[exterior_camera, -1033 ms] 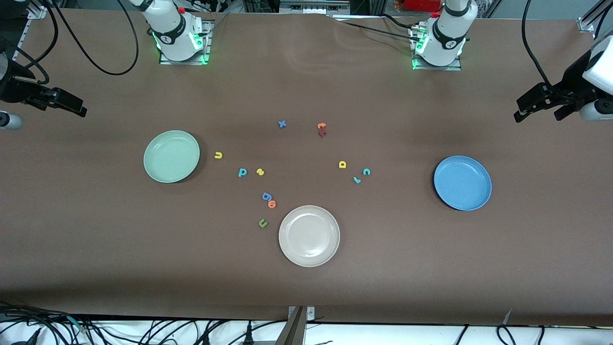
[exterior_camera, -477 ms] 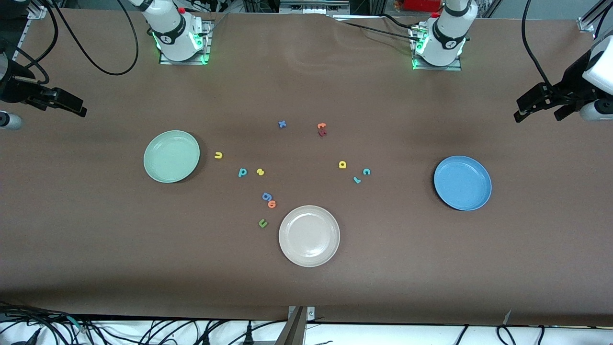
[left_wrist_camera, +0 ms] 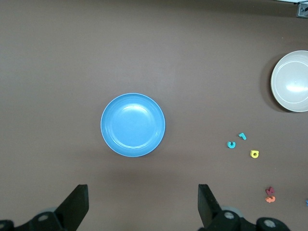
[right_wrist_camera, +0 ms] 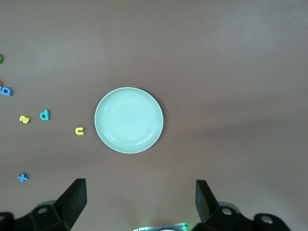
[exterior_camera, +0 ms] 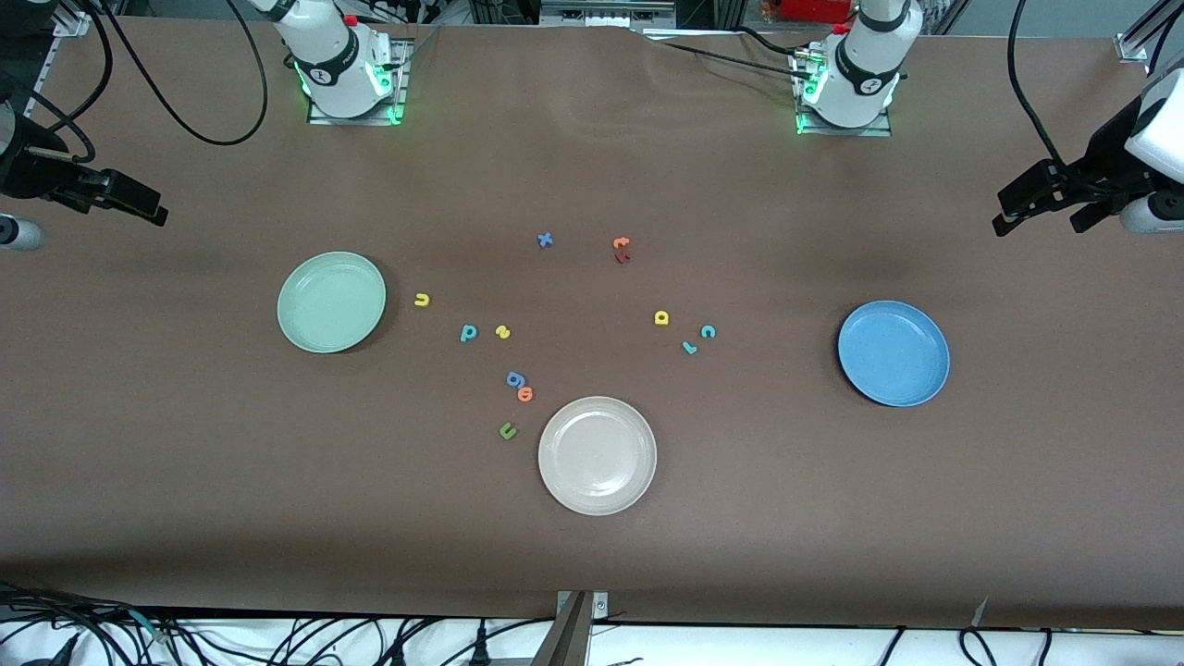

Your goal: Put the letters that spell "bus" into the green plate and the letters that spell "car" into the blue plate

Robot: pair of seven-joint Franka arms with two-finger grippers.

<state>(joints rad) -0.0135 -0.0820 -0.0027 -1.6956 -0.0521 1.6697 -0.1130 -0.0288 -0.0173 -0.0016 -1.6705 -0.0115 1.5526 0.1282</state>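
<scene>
My left gripper (left_wrist_camera: 140, 207) hangs high over the blue plate (left_wrist_camera: 133, 124), right gripper (right_wrist_camera: 139, 204) over the green plate (right_wrist_camera: 128, 120); both spread wide, fingertips in view. Letters all lie on the table between the plates: b (exterior_camera: 469, 333), c (exterior_camera: 708, 331); shapes barely legible.

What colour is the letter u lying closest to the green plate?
Yellow: the u beside the green plate shows best in the right wrist view.

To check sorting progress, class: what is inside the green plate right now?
Nothing shows inside the green plate; its whole bowl is bare in the front and right wrist views. The yellow u lies on the table beside it. Whatever is under the plate is covered.
</scene>
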